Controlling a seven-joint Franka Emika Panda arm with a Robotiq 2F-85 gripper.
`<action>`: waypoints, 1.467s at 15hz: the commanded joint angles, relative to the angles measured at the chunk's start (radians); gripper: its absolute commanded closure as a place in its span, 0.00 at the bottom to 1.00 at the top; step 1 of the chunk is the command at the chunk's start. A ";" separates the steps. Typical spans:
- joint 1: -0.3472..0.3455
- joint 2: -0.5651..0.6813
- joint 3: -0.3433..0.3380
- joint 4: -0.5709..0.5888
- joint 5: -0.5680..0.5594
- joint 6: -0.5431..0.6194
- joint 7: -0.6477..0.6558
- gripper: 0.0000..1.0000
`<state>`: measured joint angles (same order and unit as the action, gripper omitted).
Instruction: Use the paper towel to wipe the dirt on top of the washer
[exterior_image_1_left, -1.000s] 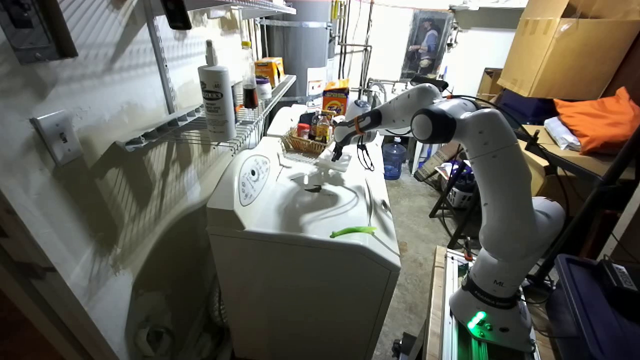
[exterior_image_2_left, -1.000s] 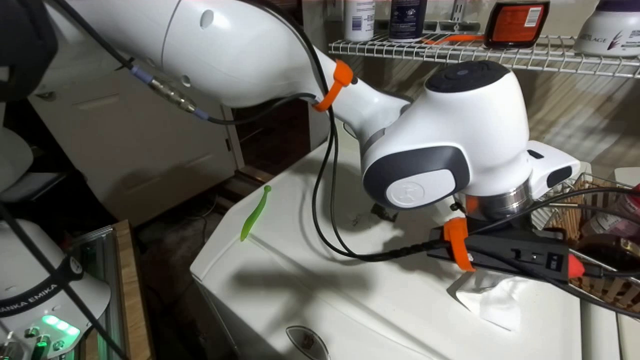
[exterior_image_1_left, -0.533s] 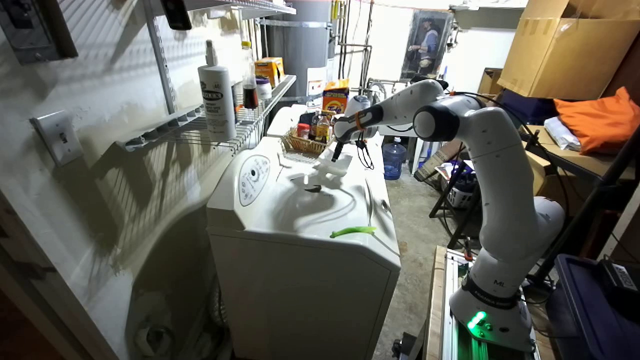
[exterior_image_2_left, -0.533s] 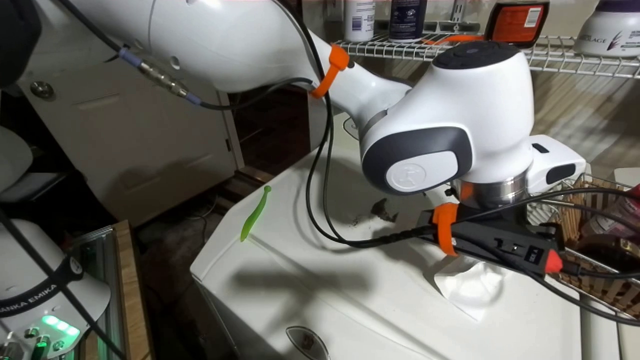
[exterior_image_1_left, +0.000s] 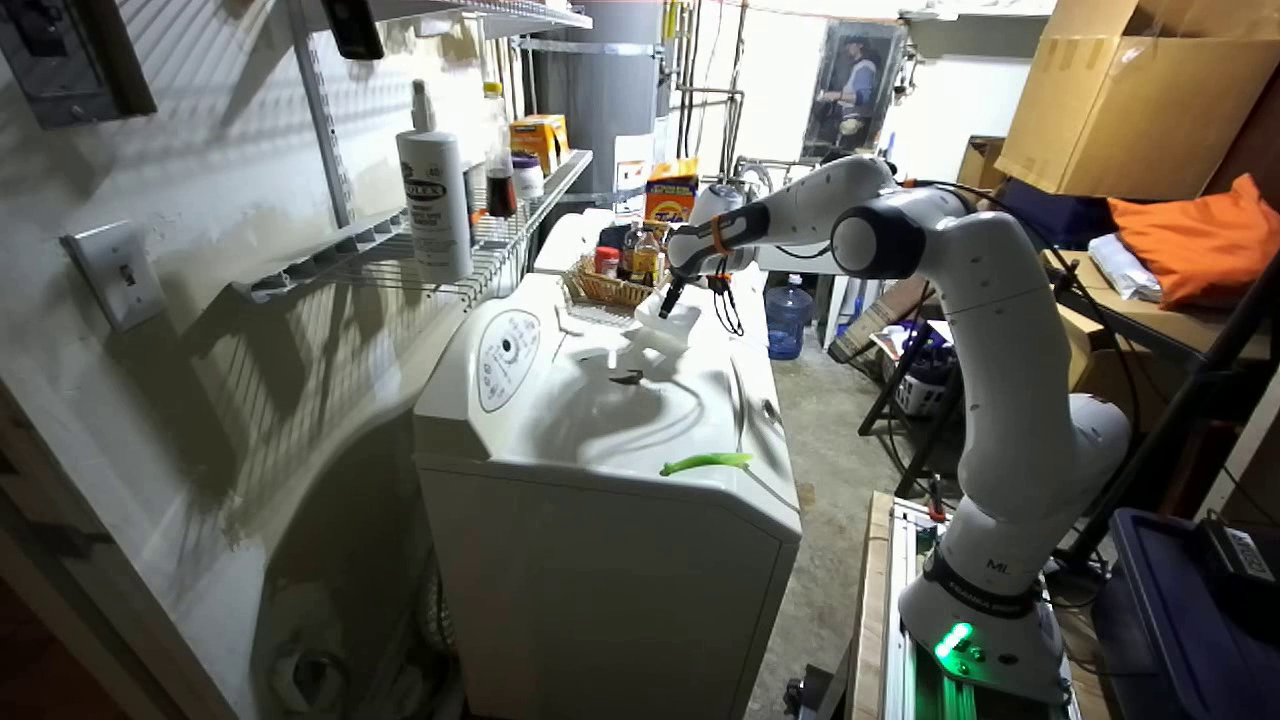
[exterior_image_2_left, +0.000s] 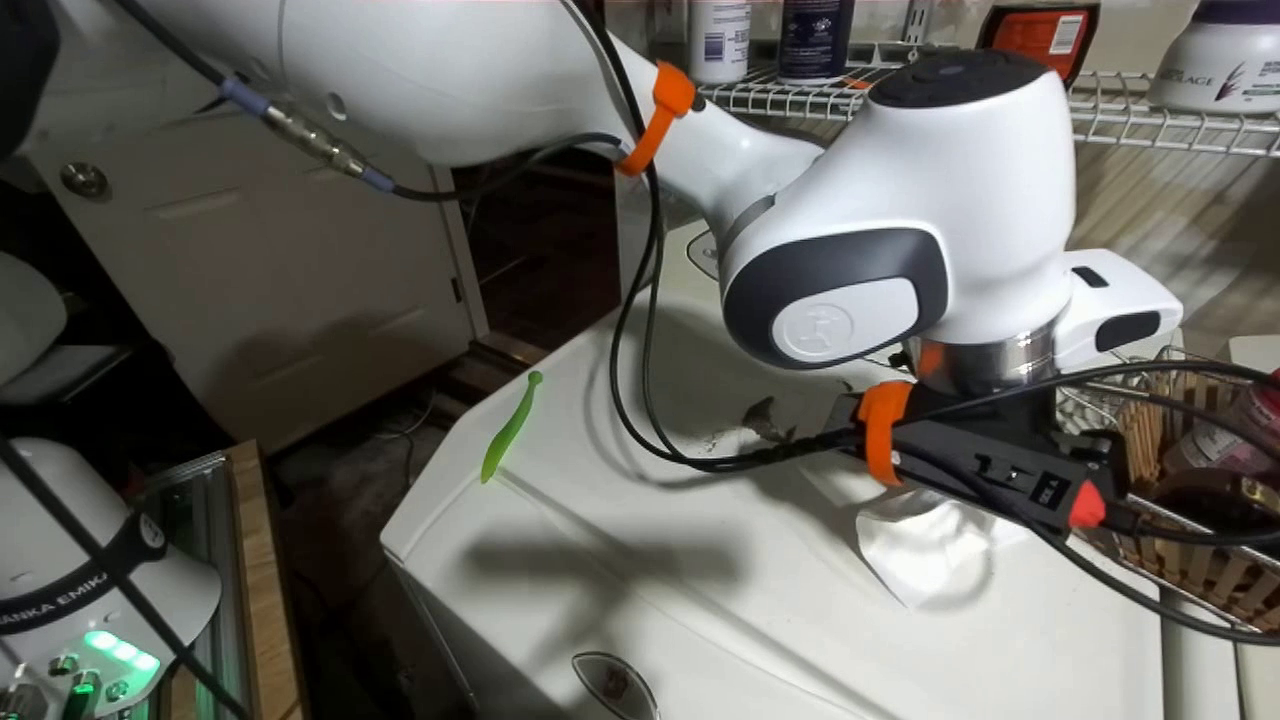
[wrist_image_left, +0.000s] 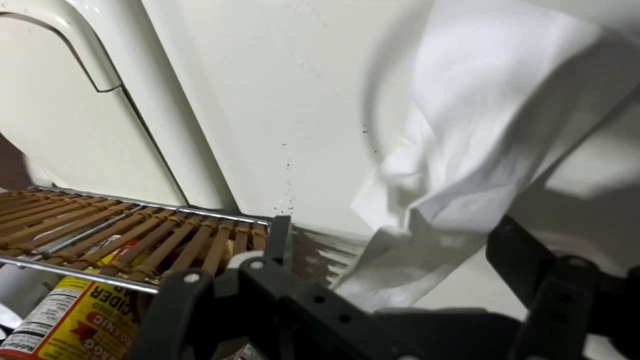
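Plenty to read in this room! "Tide" blazes off the orange box (exterior_image_1_left: 671, 190) at the back, and the tall white bottle (exterior_image_1_left: 433, 205) by the wall shows "OLEX", its first letter unclear. "ANKA EMIKA" curves round the arm's base (exterior_image_2_left: 75, 575), and a jar (exterior_image_2_left: 1225, 65) on the wire shelf (exterior_image_2_left: 1180, 128) offers "LAGE". In the wicker basket (exterior_image_1_left: 615, 291), there's a yellow-and-red label (wrist_image_left: 95, 317) reading "CIDER", upside down in the wrist view.

And here's the paper towel (wrist_image_left: 470, 125), crumpled, over the top of the washer (exterior_image_1_left: 600, 590), near the basket and right below the gripper (wrist_image_left: 393, 222). In the wrist view its long axis slants from upper right to lower left, the lower end between the fingers (wrist_image_left: 280, 242). In an exterior view a sharp corner (exterior_image_2_left: 905, 592) points toward the bottom edge. Resting on the washer or hanging? From here I can't tell.

The gripper itself: fingers spread wide, white paper showing in the gap, one finger overlapping its edge; whether they touch, I can't say.

On the washer, a dark patch (exterior_image_2_left: 765, 418) sits apart from the towel, and dark specks (wrist_image_left: 289, 187) dot the surface near the basket.
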<state>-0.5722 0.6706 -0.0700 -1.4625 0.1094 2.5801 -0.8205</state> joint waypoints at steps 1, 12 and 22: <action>-0.047 -0.011 0.063 0.000 0.061 -0.040 -0.056 0.00; -0.094 -0.165 0.112 -0.185 0.115 -0.104 -0.069 0.00; 0.018 -0.428 0.007 -0.455 0.159 -0.104 -0.037 0.00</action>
<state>-0.6064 0.2407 -0.0076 -1.9225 0.2494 2.4818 -0.8458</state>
